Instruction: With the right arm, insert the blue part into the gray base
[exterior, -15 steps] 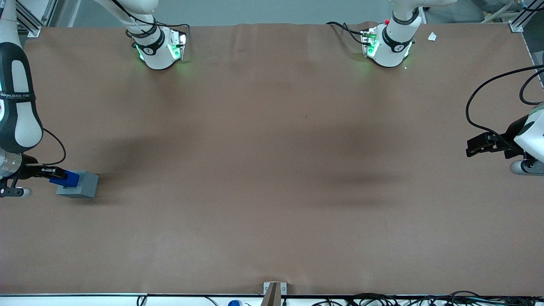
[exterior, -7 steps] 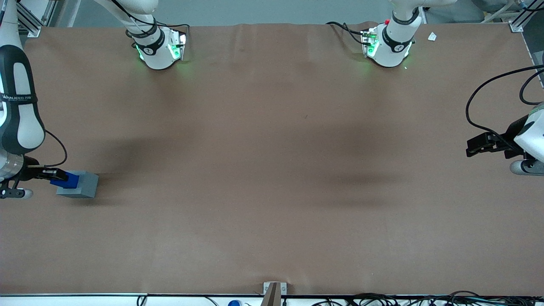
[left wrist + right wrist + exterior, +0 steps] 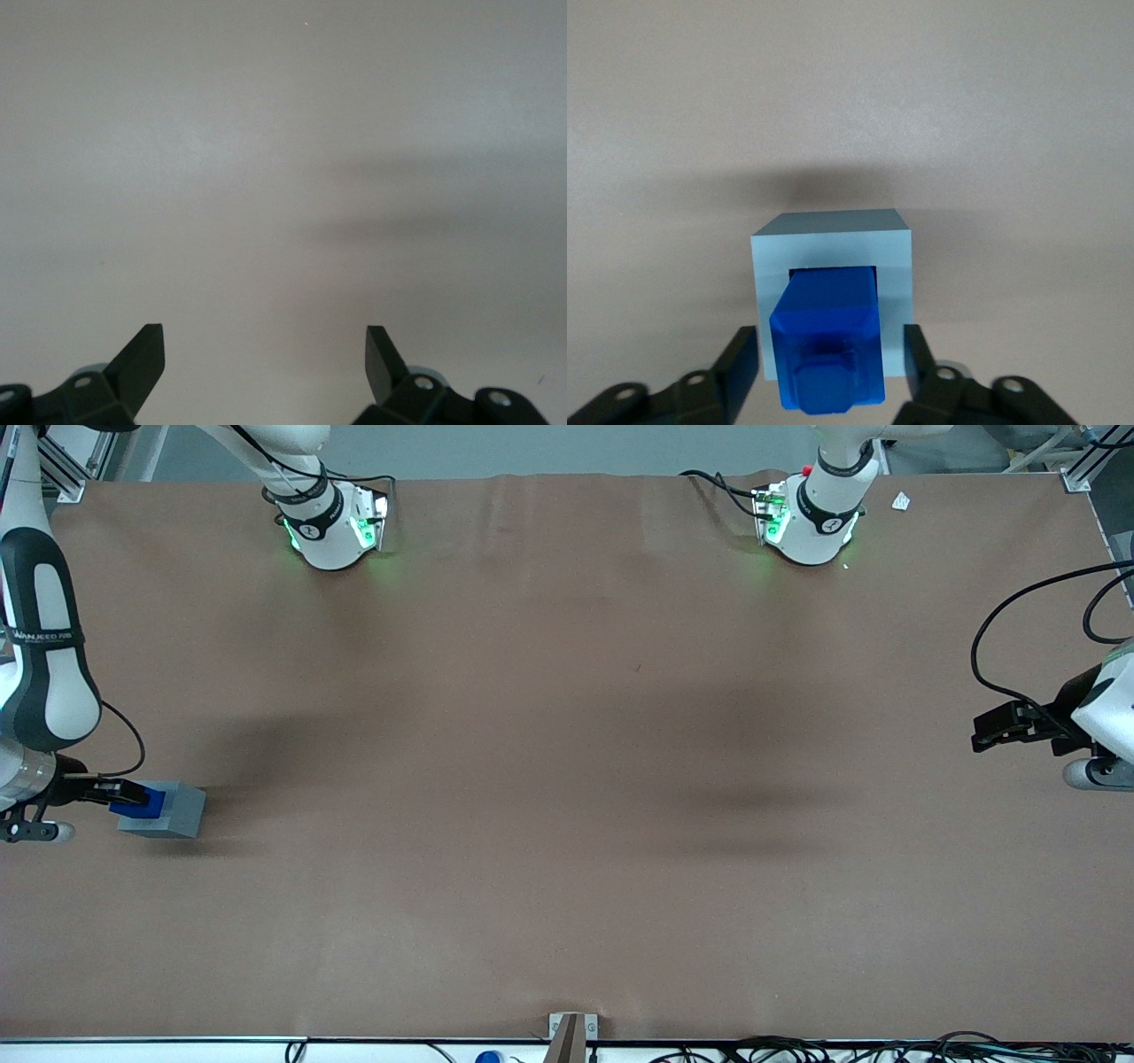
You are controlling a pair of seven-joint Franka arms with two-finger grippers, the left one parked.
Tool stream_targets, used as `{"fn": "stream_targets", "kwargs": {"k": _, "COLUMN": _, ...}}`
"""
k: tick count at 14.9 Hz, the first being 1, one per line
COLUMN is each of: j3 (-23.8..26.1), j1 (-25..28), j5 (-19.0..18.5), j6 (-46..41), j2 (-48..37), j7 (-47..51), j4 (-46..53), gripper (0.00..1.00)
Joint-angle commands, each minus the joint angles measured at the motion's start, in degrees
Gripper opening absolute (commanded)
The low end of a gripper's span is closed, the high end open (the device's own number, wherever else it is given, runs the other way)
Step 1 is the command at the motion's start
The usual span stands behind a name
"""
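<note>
The gray base (image 3: 177, 808) stands on the brown table near the working arm's end. The blue part (image 3: 144, 802) sits upright in its square recess, with its upper half standing out. The wrist view shows the blue part (image 3: 831, 319) inside the gray base (image 3: 833, 237). My right gripper (image 3: 830, 343) straddles it, open. Both fingers (image 3: 742, 356) stand clear of the block's sides, with gaps showing. From the front, the gripper (image 3: 120, 789) is level with the blue part's top, at the end of the right arm (image 3: 44, 655).
The brown table (image 3: 567, 779) reaches toward the parked arm's end. Two arm bases (image 3: 332, 527) glow green along the edge farthest from the front camera. Cables (image 3: 797, 1050) and a small bracket (image 3: 571, 1027) line the near edge.
The blue part has sunk lower into the gray base over the last second. The right arm's forearm has shifted slightly. The gray base has stayed in place.
</note>
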Motion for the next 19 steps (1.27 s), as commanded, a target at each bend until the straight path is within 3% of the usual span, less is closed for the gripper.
{"fn": "stream_targets", "kwargs": {"k": 1, "j3": 0.47, "j1": -0.10, "j5": 0.14, "j6": -1.09, "j2": -0.50, "j7": -0.23, "j4": 1.24, "gripper": 1.00}}
{"fn": "stream_targets", "kwargs": {"k": 8, "j3": 0.83, "j1": 0.78, "j5": 0.40, "j6": -23.04, "j2": -3.66, "j7": 0.21, "j4": 16.34, "gripper": 1.00}}
{"fn": "stream_targets", "kwargs": {"k": 14, "j3": 0.83, "j1": 7.01, "j5": 0.32, "j6": -34.83, "j2": -14.46, "j7": 9.33, "j4": 16.97, "gripper": 1.00}}
{"fn": "stream_targets", "kwargs": {"k": 19, "j3": 0.83, "j1": 14.04, "j5": 0.32, "j6": -39.58, "j2": -21.67, "j7": 15.94, "j4": 16.71, "gripper": 1.00}}
